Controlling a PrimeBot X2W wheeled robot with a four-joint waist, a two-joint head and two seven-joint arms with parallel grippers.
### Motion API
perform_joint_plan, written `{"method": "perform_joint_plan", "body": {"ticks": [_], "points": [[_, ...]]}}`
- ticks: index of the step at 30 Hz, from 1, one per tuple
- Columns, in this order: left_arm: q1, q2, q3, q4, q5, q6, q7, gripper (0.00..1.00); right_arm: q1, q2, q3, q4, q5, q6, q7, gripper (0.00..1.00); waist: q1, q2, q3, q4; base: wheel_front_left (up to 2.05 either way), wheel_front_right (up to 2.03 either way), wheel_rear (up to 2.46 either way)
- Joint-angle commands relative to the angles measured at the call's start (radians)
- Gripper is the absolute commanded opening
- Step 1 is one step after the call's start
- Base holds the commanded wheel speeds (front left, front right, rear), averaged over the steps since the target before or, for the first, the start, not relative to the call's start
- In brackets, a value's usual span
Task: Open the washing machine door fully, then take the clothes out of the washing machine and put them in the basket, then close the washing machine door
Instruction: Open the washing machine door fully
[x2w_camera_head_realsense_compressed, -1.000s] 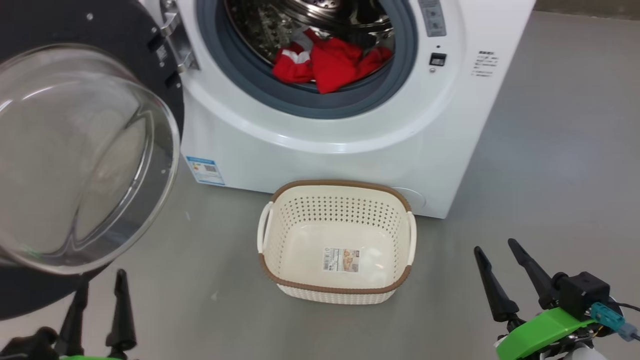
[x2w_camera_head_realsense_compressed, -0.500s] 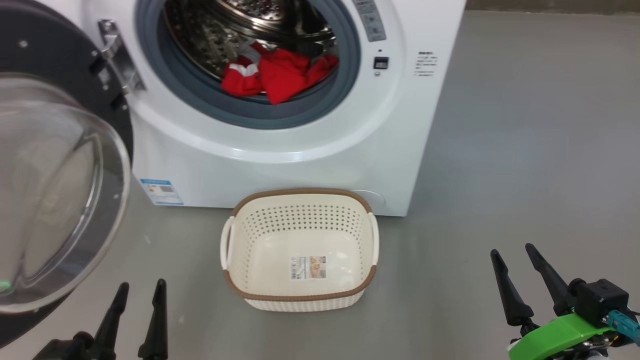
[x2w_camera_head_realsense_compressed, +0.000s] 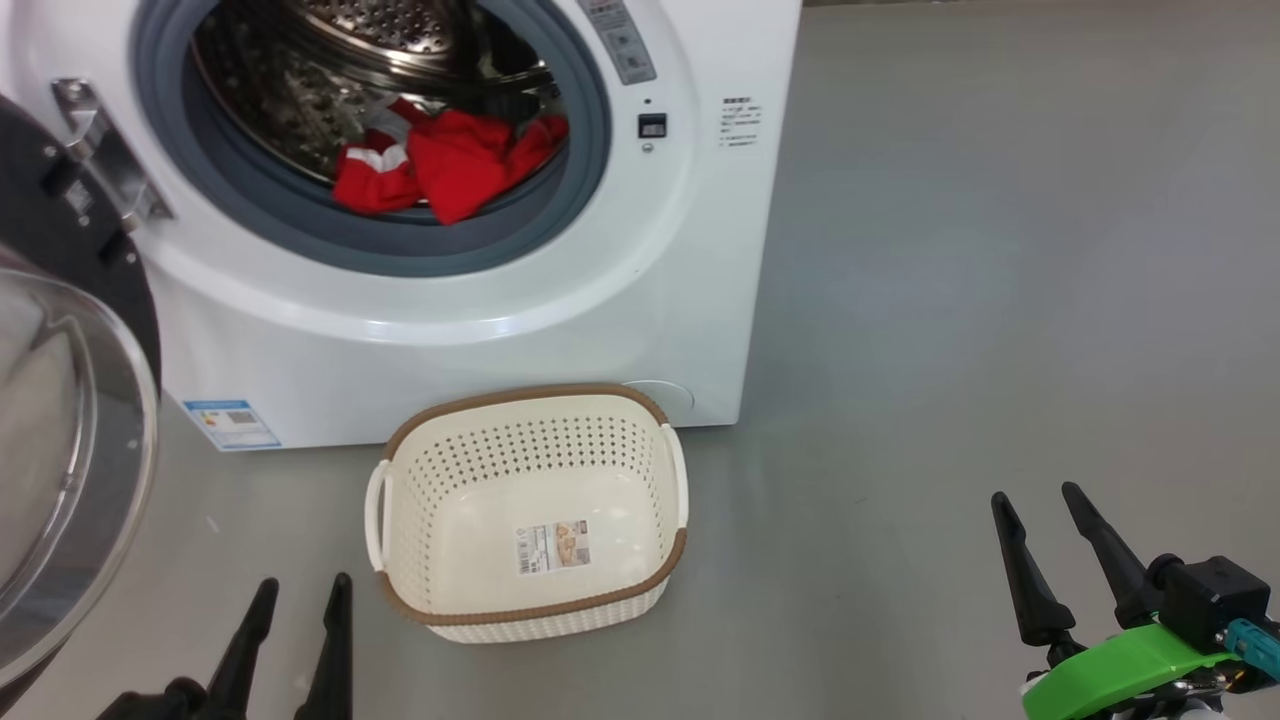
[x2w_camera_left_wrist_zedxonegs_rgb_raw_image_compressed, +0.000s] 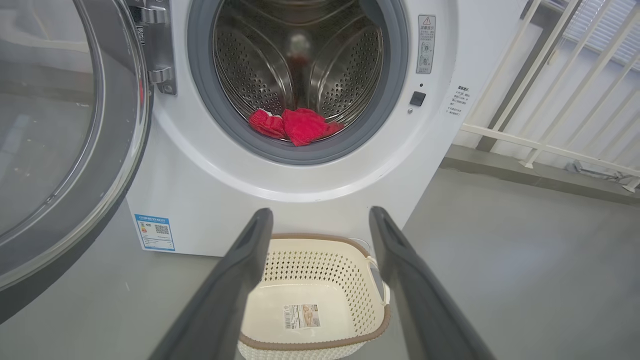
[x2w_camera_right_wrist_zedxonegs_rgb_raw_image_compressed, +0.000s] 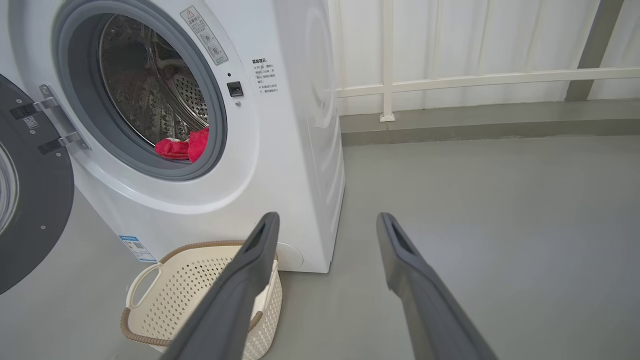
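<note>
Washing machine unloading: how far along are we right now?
Done: the washing machine door is swung wide open. In hand: nothing yet; both sets of jaws stand open and empty, low in front of the washing machine. Left: the red clothes lie inside it, the basket in front holds no clothes, and the door must be closed afterwards.

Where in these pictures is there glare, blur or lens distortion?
Head view: pale reflections streak the washing machine door; the basket casts only a faint shadow. Left wrist view: the clothes look slightly soft. Right wrist view: the washing machine bows at its side edge.
</note>
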Motion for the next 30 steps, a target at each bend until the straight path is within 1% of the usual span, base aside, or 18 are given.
{"method": "perform_joint_plan", "body": {"ticks": [1, 9, 17, 30], "points": [[-0.003, 0.019, 0.029, -0.027, -0.006, -0.005, -0.005, 1.00, 0.001, -0.014, 0.014, -0.029, -0.001, 0.005, -0.006, 1.00, 0.0000, 0.0000, -0.001, -0.021, 0.00, 0.00, 0.00], [0.000, 0.019, 0.016, -0.033, -0.011, -0.005, -0.005, 1.00, 0.011, -0.010, 0.001, -0.032, -0.001, 0.005, -0.006, 1.00, 0.0000, 0.0000, -0.006, -0.046, 0.00, 0.00, 0.00], [0.006, 0.022, 0.010, -0.029, -0.004, -0.005, -0.005, 1.00, 0.017, -0.011, -0.007, -0.032, -0.002, 0.005, -0.006, 1.00, 0.0000, 0.0000, -0.015, -0.045, 0.00, 0.00, 0.00], [0.005, 0.020, 0.029, -0.040, 0.027, -0.005, -0.005, 1.00, 0.015, -0.010, -0.006, -0.036, -0.006, 0.005, -0.006, 1.00, 0.0000, 0.0000, -0.012, -0.037, 0.00, 0.00, 0.00]]}}
